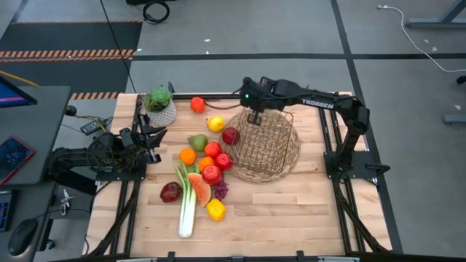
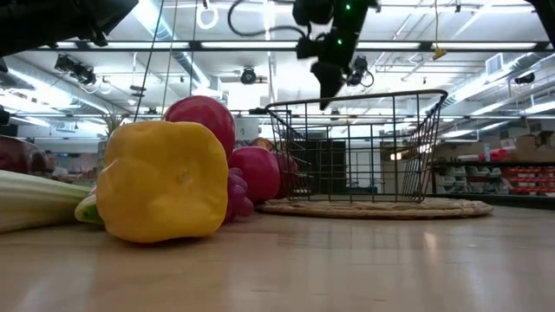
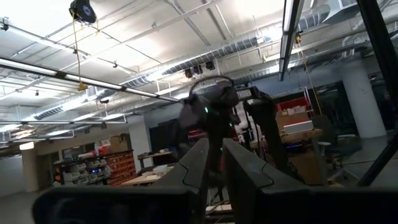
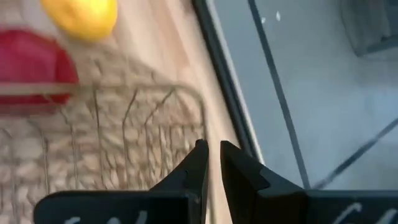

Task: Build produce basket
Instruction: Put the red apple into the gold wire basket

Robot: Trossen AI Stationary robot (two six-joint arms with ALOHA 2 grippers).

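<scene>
right gripper point(image 1: 255, 118): fingers nearly together, holding nothing, above wire basket point(image 1: 266, 145) far rim | basket upright, open side up | fruit point(image 1: 212, 150) beside it | left gripper point(image 1: 151, 135): narrow, parked

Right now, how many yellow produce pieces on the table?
2. Lemon left of the basket, toward the far edge; yellow pepper at the pile's near end by the leek. Others may be hidden.

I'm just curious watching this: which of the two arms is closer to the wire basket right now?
The right. Its gripper hangs right above the basket, over its far rim. The left gripper waits at the table's left edge, with the fruit between it and the basket.
</scene>
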